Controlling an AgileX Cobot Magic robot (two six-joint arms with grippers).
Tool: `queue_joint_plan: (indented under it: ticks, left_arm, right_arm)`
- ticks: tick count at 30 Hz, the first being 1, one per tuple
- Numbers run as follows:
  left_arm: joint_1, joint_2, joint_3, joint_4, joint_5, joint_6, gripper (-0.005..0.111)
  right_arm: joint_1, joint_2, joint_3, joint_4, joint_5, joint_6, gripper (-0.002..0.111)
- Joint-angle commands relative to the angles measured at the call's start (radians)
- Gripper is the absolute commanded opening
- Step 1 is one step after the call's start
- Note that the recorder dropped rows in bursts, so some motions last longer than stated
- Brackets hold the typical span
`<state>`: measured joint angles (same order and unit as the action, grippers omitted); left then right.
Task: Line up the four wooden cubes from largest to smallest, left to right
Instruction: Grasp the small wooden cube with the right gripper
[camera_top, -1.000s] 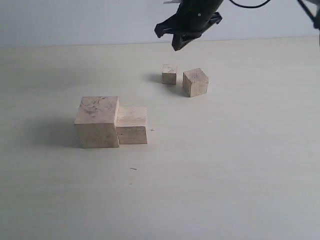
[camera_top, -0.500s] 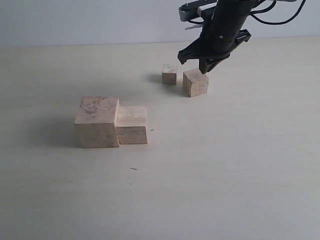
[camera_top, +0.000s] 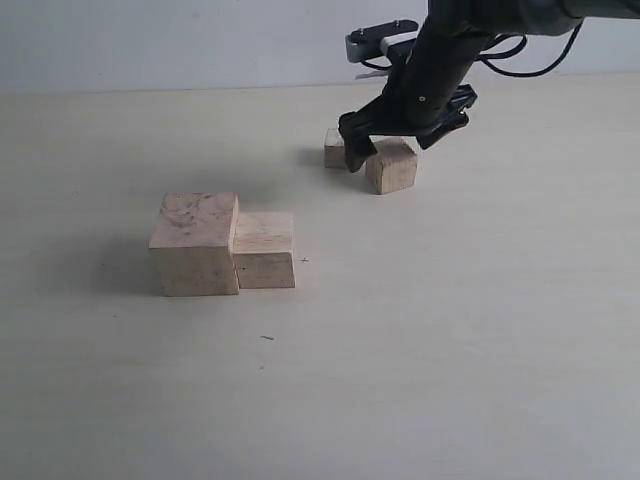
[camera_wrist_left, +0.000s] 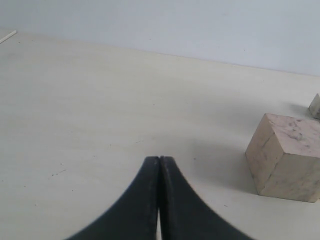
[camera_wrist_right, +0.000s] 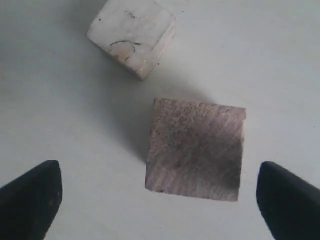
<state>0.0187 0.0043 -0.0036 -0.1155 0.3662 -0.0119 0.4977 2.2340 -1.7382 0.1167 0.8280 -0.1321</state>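
The largest wooden cube (camera_top: 195, 243) stands at centre left, with the second-largest cube (camera_top: 265, 250) touching its right side. Further back sit the third cube (camera_top: 392, 166) and, to its left, the smallest cube (camera_top: 335, 148), partly hidden by a finger. My right gripper (camera_top: 400, 140) hovers open just above the third cube (camera_wrist_right: 195, 150), its fingertips (camera_wrist_right: 30, 197) spread wide on either side; the smallest cube (camera_wrist_right: 132, 35) lies just beyond. My left gripper (camera_wrist_left: 159, 161) is shut with nothing in it, off to the side of the largest cube (camera_wrist_left: 285, 157).
The pale table (camera_top: 450, 330) stretches wide in front of and to the right of the cubes. A light wall (camera_top: 150, 40) runs along the far edge. Black cables trail off the right arm (camera_top: 450, 40).
The right gripper has come down from high above the table and moved right, from over the smallest cube to straddling the third cube. The cubes have not moved.
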Motion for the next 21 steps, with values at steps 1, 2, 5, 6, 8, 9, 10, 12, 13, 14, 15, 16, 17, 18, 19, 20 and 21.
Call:
queue_joint_plan:
  ticks: [1,2,5,6,8,9,10,12,13,14,15,16,17,18,19,20,21]
  left_arm:
    - [-0.001,-0.004,0.004,-0.005,-0.006,0.003,0.0]
    - [-0.001,-0.004,0.004,-0.005,-0.006,0.003,0.0]
    - [-0.001,-0.004,0.004,-0.005,-0.006,0.003,0.0]
    - [-0.001,-0.004,0.004,-0.005,-0.006,0.003,0.0]
    - [-0.001,-0.004,0.004,-0.005,-0.006,0.003,0.0]
    - [-0.001,-0.004,0.004,-0.005,-0.006,0.003,0.0]
    - [-0.001,-0.004,0.004,-0.005,-0.006,0.003,0.0]
    - [-0.001,-0.004,0.004,-0.005,-0.006,0.003,0.0]
    - [-0.001,-0.004,0.004,-0.005,-0.006,0.003,0.0]
    - [-0.001,-0.004,0.004,-0.005,-0.006,0.003,0.0]
    - [-0.001,-0.004,0.004,-0.005,-0.006,0.003,0.0]
    - [-0.001,-0.004,0.004,-0.005,-0.006,0.003,0.0]
    - [-0.001,-0.004,0.004,-0.005,-0.006,0.003,0.0]
    - [-0.001,-0.004,0.004,-0.005,-0.006,0.003,0.0]
    - [-0.001,-0.004,0.004,-0.005,-0.006,0.003,0.0]
    - [-0.001,-0.004,0.004,-0.005,-0.006,0.003,0.0]
    - [-0.001,-0.004,0.004,-0.005,-0.006,0.003,0.0]
  right_arm:
    - [-0.005,0.045,0.007,-0.012,-0.049,0.004,0.096]
    - [-0.005,0.058,0.007,-0.017,-0.057,0.004,0.095]
    - [-0.005,0.062,0.007,-0.028,-0.075,0.004,0.085]
    - [-0.005,0.062,0.007,-0.03,-0.077,0.004,0.072]
    - [-0.005,0.062,0.007,-0.049,-0.072,0.004,0.044]
    - [-0.005,0.062,0.007,-0.06,-0.061,0.004,0.033]
    - [-0.005,0.062,0.007,-0.09,-0.049,0.004,0.022]
    - [-0.005,0.062,0.007,-0.131,-0.01,0.001,0.003]
    - [-0.005,0.057,0.007,-0.144,0.016,-0.002,0.0]
    - [-0.005,0.053,0.007,-0.149,0.034,-0.012,0.0]
    - [-0.005,0.045,0.007,-0.149,0.052,-0.036,0.0]
    - [-0.005,0.036,0.007,-0.147,0.08,-0.078,0.0]
    - [-0.005,0.026,0.007,-0.141,0.097,-0.102,0.0]
    - [-0.005,0.017,0.007,-0.126,0.109,-0.145,0.0]
    - [-0.005,0.002,0.007,-0.102,0.125,-0.209,0.0]
    - [-0.005,-0.007,0.007,-0.08,0.14,-0.283,0.0]
    - [-0.005,-0.017,0.007,-0.04,0.163,-0.348,0.0]
